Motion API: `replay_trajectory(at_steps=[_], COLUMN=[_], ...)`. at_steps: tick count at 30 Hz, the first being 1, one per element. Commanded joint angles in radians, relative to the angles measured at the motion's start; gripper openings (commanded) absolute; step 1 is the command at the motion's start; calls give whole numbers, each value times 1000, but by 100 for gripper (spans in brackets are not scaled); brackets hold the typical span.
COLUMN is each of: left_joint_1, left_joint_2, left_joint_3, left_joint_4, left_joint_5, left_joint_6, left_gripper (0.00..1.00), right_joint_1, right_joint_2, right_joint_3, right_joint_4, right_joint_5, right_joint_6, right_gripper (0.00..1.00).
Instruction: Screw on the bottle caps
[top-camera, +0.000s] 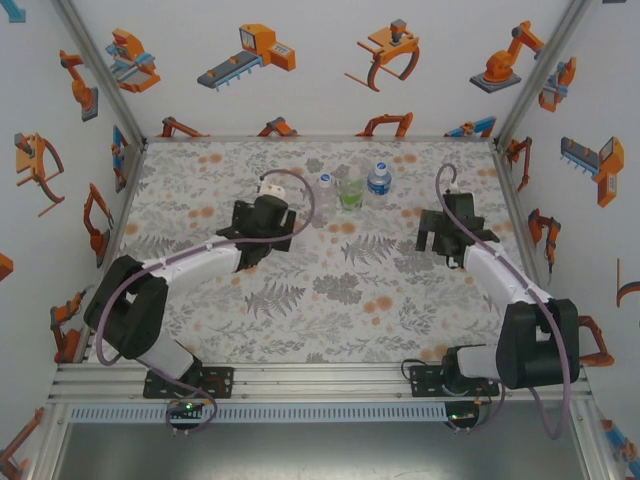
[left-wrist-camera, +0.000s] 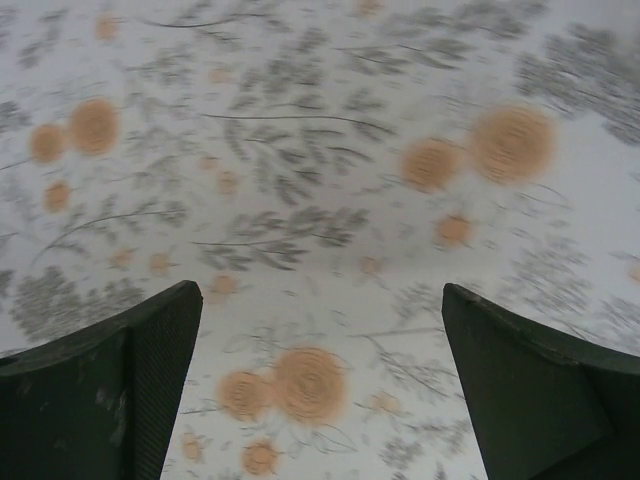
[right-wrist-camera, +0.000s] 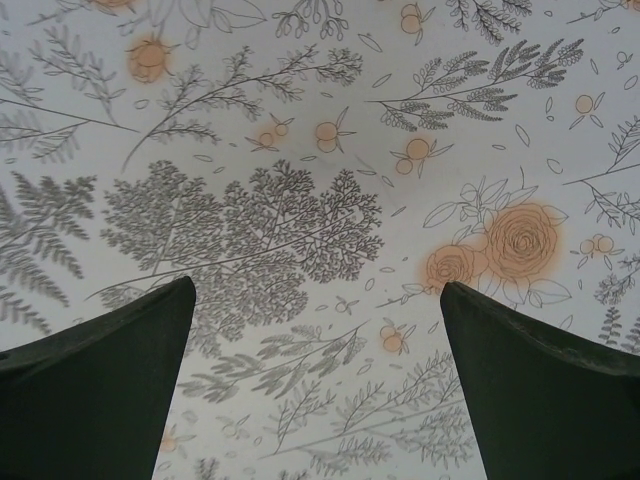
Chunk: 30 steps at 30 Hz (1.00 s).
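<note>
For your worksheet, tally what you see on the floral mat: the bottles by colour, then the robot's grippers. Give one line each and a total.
Blue-labelled bottle: 1
Green bottle: 1
Colourless bottle: 1
Grippers: 2, the left gripper and the right gripper, both open
Total: 5

Floral table mat (top-camera: 300, 300), far centre, row of three: colourless clear plastic bottle (top-camera: 325, 195) left, green-tinted plastic bottle (top-camera: 350, 193) middle, blue-labelled plastic bottle (top-camera: 378, 181) right
</note>
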Motion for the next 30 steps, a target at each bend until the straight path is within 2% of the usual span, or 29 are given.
replay_trajectory(at_steps=[1,6,8,11,13,17,20,22,24,26,27,28,30], left_joint_1=[61,150,183,217,249,315,342,365,407,448,461,464,485], left_joint_2=[-47,-62,-70,-93,-118,-140,-142,-154,-163,-152,-148,-160,-143], left_joint_3=[-56,-133,-145,-216,-250,-279,-297,-346,-402,-463,-481,-482,-522], left_joint_4=[97,239,271,430,479,481,458,510,560,650,703,683,794], left_joint_5=[-137,-202,-179,-161,-96,-32,-50,-29,68,139,144,155,219], left_joint_6=[25,92,109,189,210,201,205,206,191,166,171,177,216], left_gripper=[97,97,97,97,97,97,97,97,97,97,97,97,97], right_joint_1=[-7,-8,-13,-25,-41,-84,-89,-90,-92,-92,-92,-92,-92], right_joint_2=[-20,-6,13,53,69,148,209,224,229,228,226,228,227], right_joint_3=[-92,-277,-334,-352,-363,-407,-419,-423,-409,-398,-392,-390,-391], right_joint_4=[280,697,834,912,957,1111,1181,1205,1186,1164,1148,1147,1146], right_joint_5=[27,28,28,29,-1,-51,-77,-107,-104,-40,1,28,78], right_joint_6=[-68,-151,-179,-196,-209,-189,-192,-200,-197,-173,-156,-146,-128], right_gripper=[99,99,99,99,100,99,99,99,99,99,99,99,99])
